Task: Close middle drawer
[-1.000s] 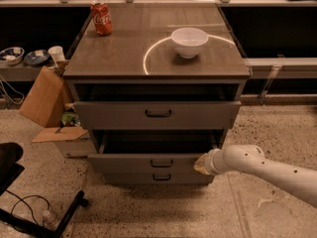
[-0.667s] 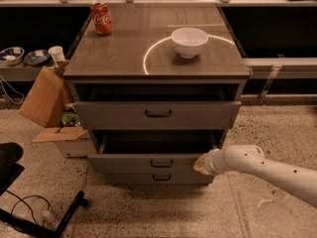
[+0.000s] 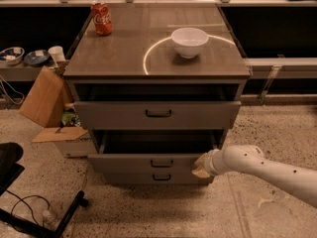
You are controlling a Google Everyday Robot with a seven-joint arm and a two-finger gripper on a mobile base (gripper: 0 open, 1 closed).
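The gripper has hardly moved since the earlier frames: the gripper [image 3: 200, 166] rests against the right end of the front panel of the middle drawer [image 3: 143, 162], which stands pulled out beneath the open top drawer [image 3: 114, 115]. Whether the gripper is wide or narrow cannot be told. A white bowl [image 3: 189, 41] and a red can [image 3: 102, 18] stand on the cabinet top [image 3: 124, 58].
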